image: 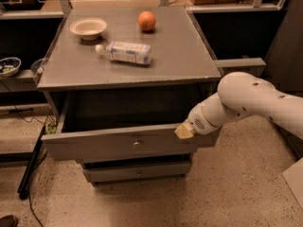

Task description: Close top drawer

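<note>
**Position of the drawer.** The drawer (94,145) stands open at the centre of the frame. It is pulled out from the cabinet (180,56) toward the lower edge of the frame, and its dark interior is exposed. The front panel runs left to right across the frame. That is its long axis. The knob (136,142) sits at the middle of the panel. A lower drawer (137,172) beneath it is partly open.

**Position of the gripper.** The gripper (184,131) is at the right part of the front panel, right of the knob, level with the panel's upper edge. It appears to touch the panel, though actual contact cannot be confirmed. Whether the gripper is spread or pressed together cannot be told. Only a pale tip shows against the panel.

**Governing relation.** The cabinet opening lies beyond the panel, toward the top of the frame. The closing travel therefore runs across the panel's long axis, from the lower frame toward the upper frame. The gripper is already on the near face of the panel, so a push in that direction is likely all that is needed. The contact point is off-centre to the right, which may skew the drawer on its runners.

**Arm pose.** The arm (246,100) enters from the right edge of the frame and slopes down and left to the panel. Its bulky white joint sits just right of the cabinet's right front corner.

**Other items.** A bowl (88,27), an orange (147,21) and a bottle (125,52) lying on its side rest on the cabinet top, well apart from the gripper.
</note>
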